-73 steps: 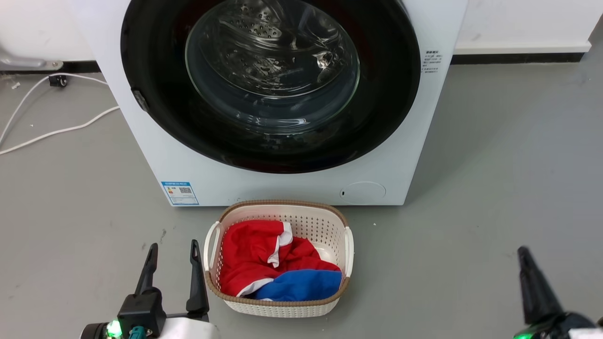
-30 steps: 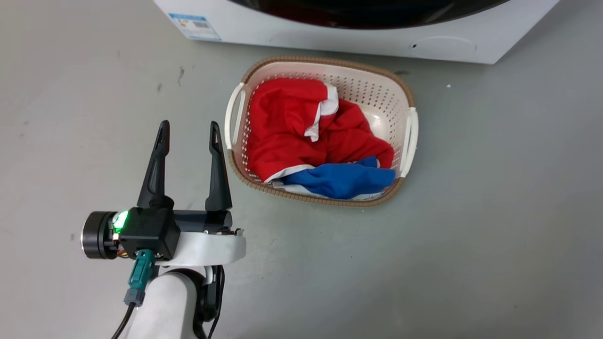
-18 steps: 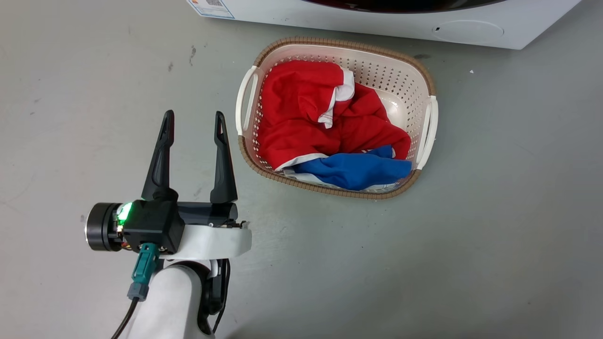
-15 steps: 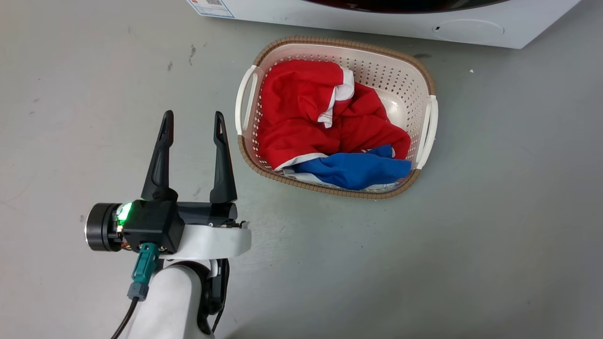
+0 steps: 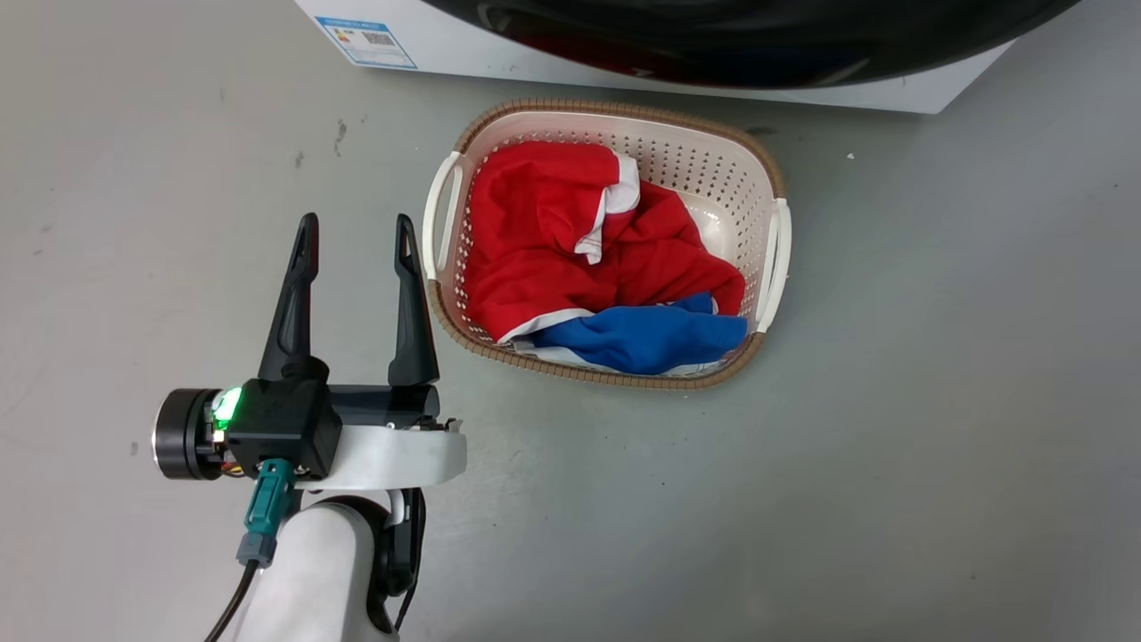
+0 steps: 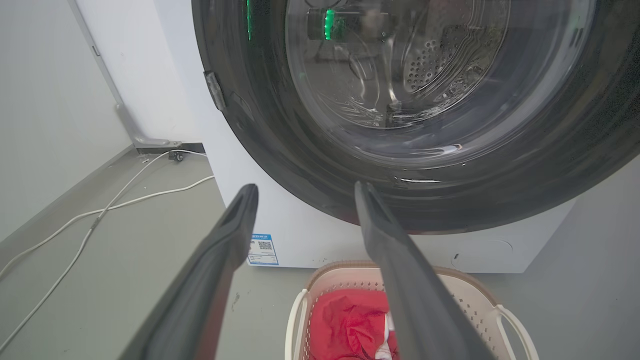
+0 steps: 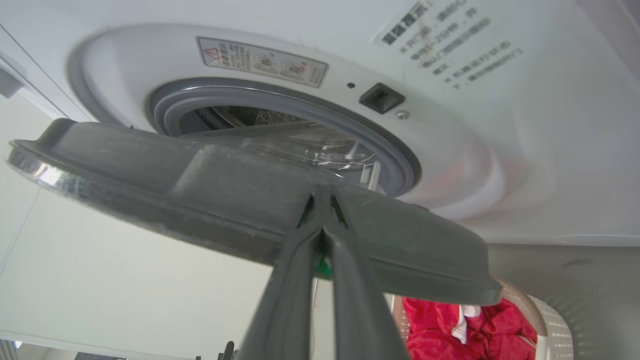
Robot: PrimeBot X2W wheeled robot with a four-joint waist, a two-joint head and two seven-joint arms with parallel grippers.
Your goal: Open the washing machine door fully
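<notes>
Washing machine door (image 7: 150, 170) ajar; right hand (image 7: 320, 192) pinched closed at its rim, grip unclear; left hand (image 5: 356, 223) spread, empty.

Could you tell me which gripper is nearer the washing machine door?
Right. The right gripper, shut, touches the washing machine door; the left gripper hangs open beside the basket, well short.

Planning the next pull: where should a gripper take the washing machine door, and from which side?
Probably take the washing machine door by its free rim, reaching from the robot's right into the gap behind it. It stands ajar from the washing machine, hinged left; its glossy front offers no hold.
</notes>
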